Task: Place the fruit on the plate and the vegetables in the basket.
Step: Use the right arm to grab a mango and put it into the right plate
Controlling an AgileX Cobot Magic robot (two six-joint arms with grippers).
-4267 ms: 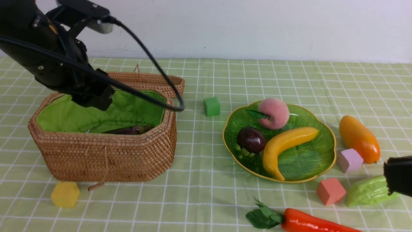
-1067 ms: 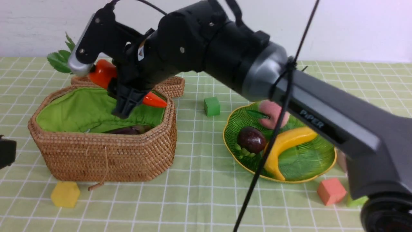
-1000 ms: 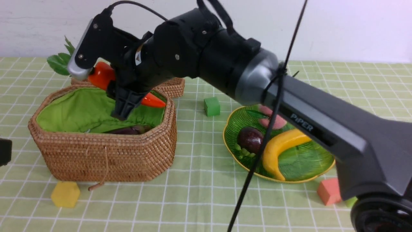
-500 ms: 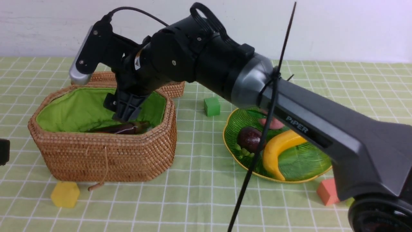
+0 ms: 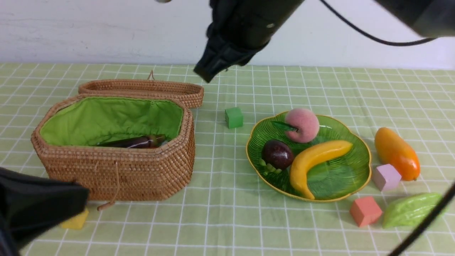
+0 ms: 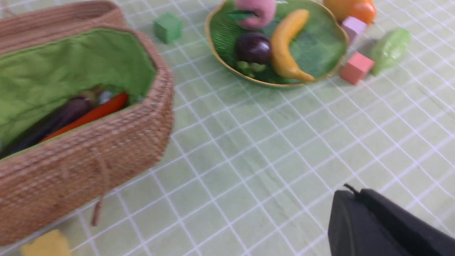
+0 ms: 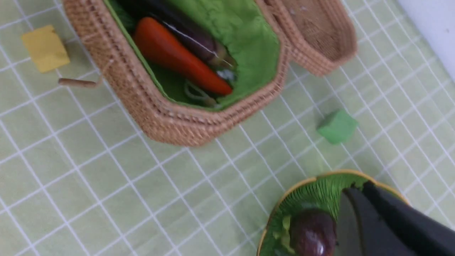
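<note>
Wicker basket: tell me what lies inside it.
Inside the brown woven wicker basket, on its bright green cloth lining, lie a glossy red-orange carrot and a dark purple eggplant, side by side. The lining beneath them is covered. In the front view the wall hides the carrot.

Basket [image 6: 89, 153]: eggplant [image 6: 58, 119] and carrot [image 6: 94, 113] lie inside
Plate [image 6: 321, 42]: peach [image 6: 256, 12], mangosteen [image 6: 254, 49] and banana [image 6: 286, 46] on it
Counter [image 6: 249, 149]: bitter gourd [image 6: 390, 49] beside pink cube [image 6: 356, 67]

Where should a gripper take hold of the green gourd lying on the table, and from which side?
Grip the gourd across its thick middle, coming straight down from above. It lies flat and long on the tablecloth, so its narrow width should fit between the jaws. The salmon cube crowds its left end.
</note>
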